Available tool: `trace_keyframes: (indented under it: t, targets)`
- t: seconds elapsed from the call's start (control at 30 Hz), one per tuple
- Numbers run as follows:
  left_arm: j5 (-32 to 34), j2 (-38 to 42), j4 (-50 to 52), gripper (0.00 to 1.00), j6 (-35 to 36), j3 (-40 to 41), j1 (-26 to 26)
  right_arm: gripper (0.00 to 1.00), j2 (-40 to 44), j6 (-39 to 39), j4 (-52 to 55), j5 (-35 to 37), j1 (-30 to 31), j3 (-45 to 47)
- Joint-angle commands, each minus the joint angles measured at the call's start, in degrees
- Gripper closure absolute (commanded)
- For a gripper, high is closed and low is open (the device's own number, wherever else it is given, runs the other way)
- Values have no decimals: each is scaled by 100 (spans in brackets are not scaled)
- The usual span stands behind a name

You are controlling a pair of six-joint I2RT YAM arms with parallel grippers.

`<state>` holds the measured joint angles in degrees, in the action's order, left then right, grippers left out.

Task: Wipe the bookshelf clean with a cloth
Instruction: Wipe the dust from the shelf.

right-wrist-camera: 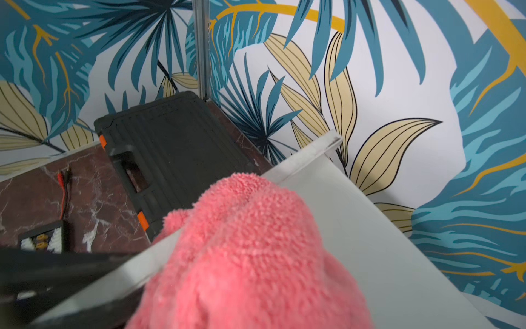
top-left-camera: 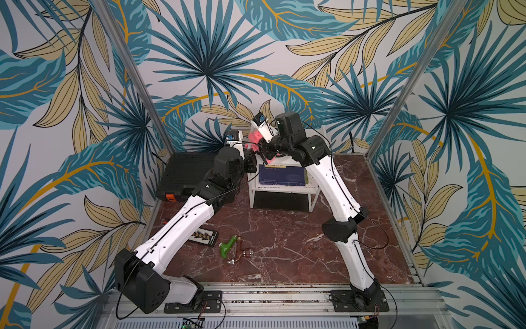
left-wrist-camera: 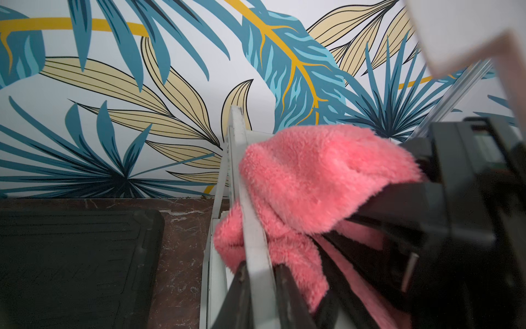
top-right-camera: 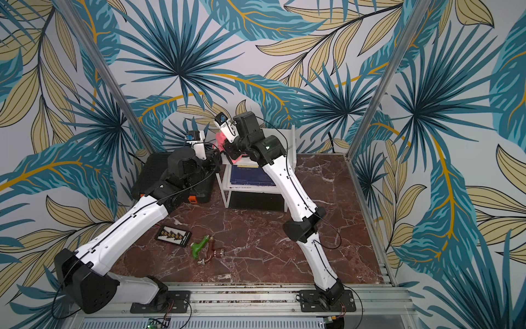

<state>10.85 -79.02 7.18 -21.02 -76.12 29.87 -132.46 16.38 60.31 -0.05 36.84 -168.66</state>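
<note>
The white bookshelf stands at the back middle of the table. In the left wrist view my left gripper is shut on the thin edge of its top board, one black finger on each side. The fluffy pink cloth is bunched over that same edge and onto the top board. My right gripper is shut on the cloth from above. The cloth hides its jaws in the right wrist view.
A black ribbed toolcase lies just left of the shelf. A blue book rests on the lower board. Nearer the front lie a black card of small parts and a green-handled brass valve. Patterned walls and metal posts close in the back and sides.
</note>
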Motion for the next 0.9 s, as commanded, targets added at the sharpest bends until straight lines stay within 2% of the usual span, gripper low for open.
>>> trace_keyframes:
  t: [0.0, 0.13, 0.17, 0.27, 0.4, 0.5, 0.63, 0.73, 0.8, 0.87]
  targets:
    - [-191, 130, -17, 100, 231, 182, 104, 100, 183, 460, 1457, -5, 8, 68]
    - [-105, 168, 70, 100, 314, 184, 91, 100, 264, 512, 1289, 9, 11, 116]
    - [-97, 168, 68, 100, 333, 187, 90, 100, 405, 513, 1154, 60, 15, 394]
    - [-71, 182, 67, 100, 351, 208, 70, 100, 1253, 563, -40, 234, 15, 2420]
    - [-48, 155, 81, 100, 314, 220, 46, 100, 2762, 678, -2325, 69, 16, 5518]
    - [-66, 125, 93, 100, 244, 196, 21, 100, 3630, 940, -3358, 287, 44, 6994]
    - [11, 152, 140, 100, 100, 224, 9, 100, 4373, 699, -4140, 550, -40, 8143]
    - [2, 153, 138, 100, -3, 232, -1, 100, 4863, 474, -4687, -362, -15, 8941]
    - [-90, 119, 118, 100, -147, 204, -5, 100, 4854, -45, -4953, -884, 85, 9002]
    - [-178, 98, -38, 100, -508, 276, -4, 100, 4481, -868, -5163, -725, 191, 8897]
